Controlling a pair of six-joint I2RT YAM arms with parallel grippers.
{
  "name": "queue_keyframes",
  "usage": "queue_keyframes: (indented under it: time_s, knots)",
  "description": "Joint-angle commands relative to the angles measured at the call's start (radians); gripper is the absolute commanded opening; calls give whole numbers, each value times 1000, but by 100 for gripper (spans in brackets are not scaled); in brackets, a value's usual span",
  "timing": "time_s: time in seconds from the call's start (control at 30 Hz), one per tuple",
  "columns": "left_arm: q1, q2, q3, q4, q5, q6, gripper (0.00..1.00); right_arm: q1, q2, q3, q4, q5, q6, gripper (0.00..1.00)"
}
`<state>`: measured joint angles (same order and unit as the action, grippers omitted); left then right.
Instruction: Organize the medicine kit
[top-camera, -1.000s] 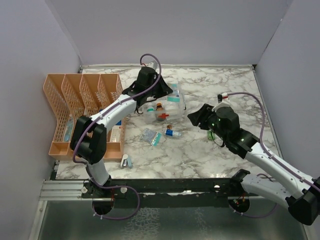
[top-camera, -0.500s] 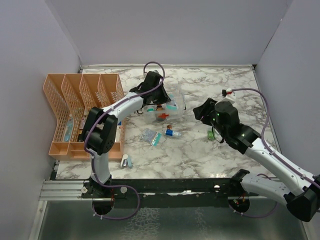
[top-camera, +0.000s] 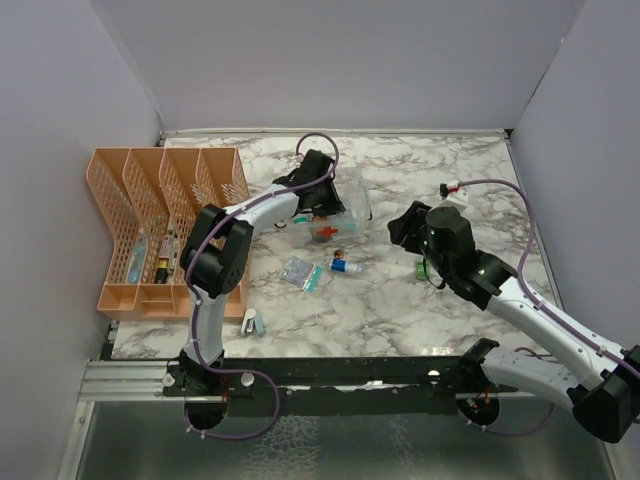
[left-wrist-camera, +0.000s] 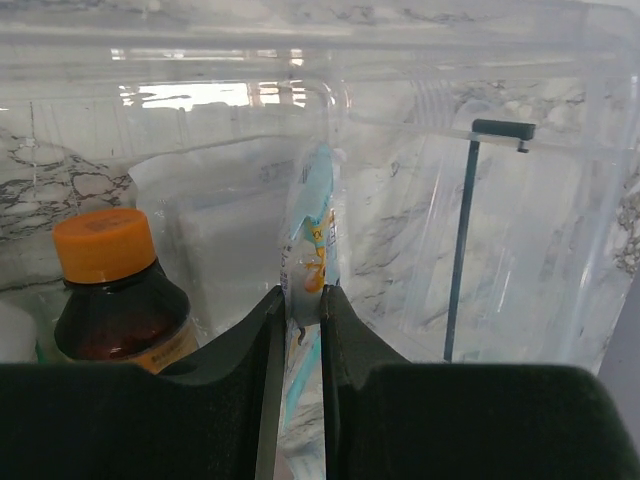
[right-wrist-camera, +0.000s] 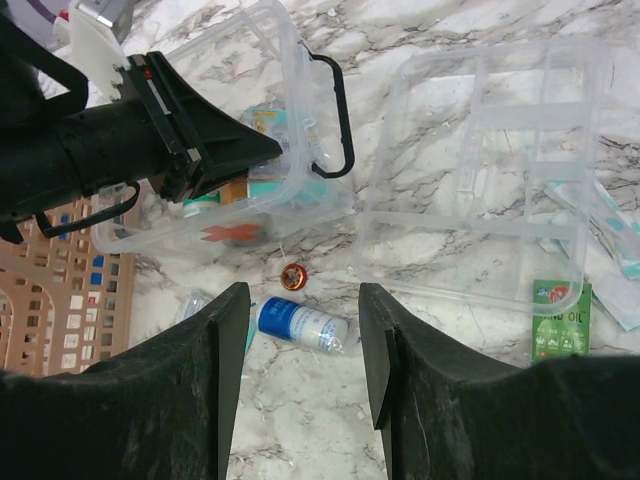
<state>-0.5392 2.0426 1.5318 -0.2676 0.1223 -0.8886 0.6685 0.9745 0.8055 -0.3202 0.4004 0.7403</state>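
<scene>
Small clear plastic medicine kit (top-camera: 352, 212) with a red cross is noted on the marbled worktop (top-camera: 430, 165), back and left of centre, open at the top. The left hand (left-wrist-camera: 300, 296) is lowered inside it, its fingers pressed shut on a thin teal-and-white sachet (left-wrist-camera: 318, 215) held on edge. An amber bottle with orange cap (left-wrist-camera: 108, 300) is stood just left of the sachet. The right hand (right-wrist-camera: 298, 300) is held above the worktop, fingers well apart, nothing gripped. A clear compartmented tray (right-wrist-camera: 470, 225) is laid just beside the kit.
</scene>
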Motion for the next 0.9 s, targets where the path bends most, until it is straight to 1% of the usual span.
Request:
queue_keyframes:
  time_s: [0.0, 0.1, 0.17, 0.27, 0.43, 0.67, 0.8, 0.87]
  knots:
    - [-8, 34, 59, -8, 8, -6, 13, 5, 10, -5, 77, -34, -69, 48]
    - [-9, 43, 61, -9, -10, -6, 16, 4, 23, -1, 99, -66, -101, 47]
    - [-10, 45, 54, -9, -16, -5, 20, 5, 28, 2, 101, -74, -111, 47]
    - [-10, 34, 53, -32, -39, 7, 35, 4, 30, -2, 102, -72, -125, 47]
    - [-21, -5, 80, -127, -67, 40, 51, 5, 28, -8, 106, -67, -130, 47]
    - [-33, -82, 81, -250, -138, 55, 54, 5, 26, -21, 119, -65, -125, 47]
    - [-33, -140, 105, -303, -171, 87, 59, 5, 32, -17, 112, -72, -130, 47]
    - [-33, -179, 119, -324, -181, 109, 62, 4, 37, -11, 112, -105, -150, 47]
